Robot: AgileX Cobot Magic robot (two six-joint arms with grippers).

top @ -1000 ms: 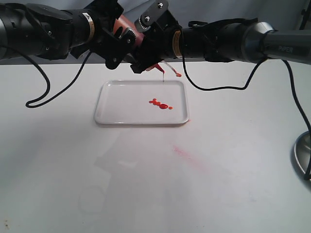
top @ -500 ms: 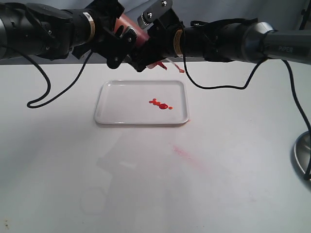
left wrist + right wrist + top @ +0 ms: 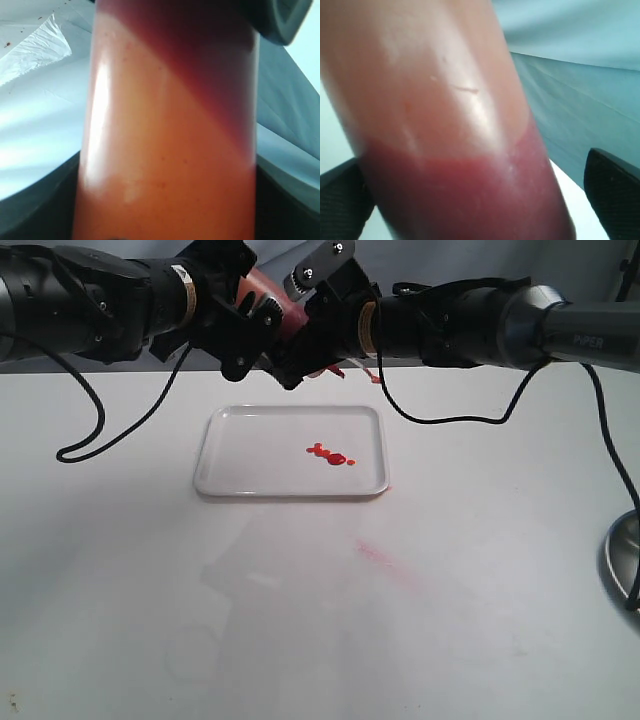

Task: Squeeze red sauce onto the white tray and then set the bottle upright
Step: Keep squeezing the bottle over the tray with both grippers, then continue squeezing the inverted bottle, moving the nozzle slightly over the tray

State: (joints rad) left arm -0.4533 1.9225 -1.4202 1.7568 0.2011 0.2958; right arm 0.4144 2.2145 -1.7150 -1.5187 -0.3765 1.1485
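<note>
The bottle point(image 3: 268, 292) hangs tilted above the far edge of the white tray point(image 3: 250, 465), nozzle point(image 3: 335, 370) toward the right and slightly down. My left gripper point(image 3: 243, 338) is shut on its body. In the left wrist view the bottle point(image 3: 170, 140) fills the frame between dark fingers point(image 3: 30, 215). My right gripper point(image 3: 305, 340) straddles the bottle nearer the nozzle. In the right wrist view the bottle point(image 3: 445, 125) touches one finger point(image 3: 340, 200), while a thin gap separates it from the other. Blobs of red sauce point(image 3: 330, 454) lie on the tray.
A faint pink streak point(image 3: 385, 560) marks the table in front of the tray. A grey round metal dish point(image 3: 622, 560) sits at the right edge. Black cables hang from both arms, one looping down at the left point(image 3: 75, 445).
A thin stream of sauce fell from the nozzle one second ago and has stopped. The bottle and both grippers have stayed at about the same height, and the nozzle has tipped upward.
</note>
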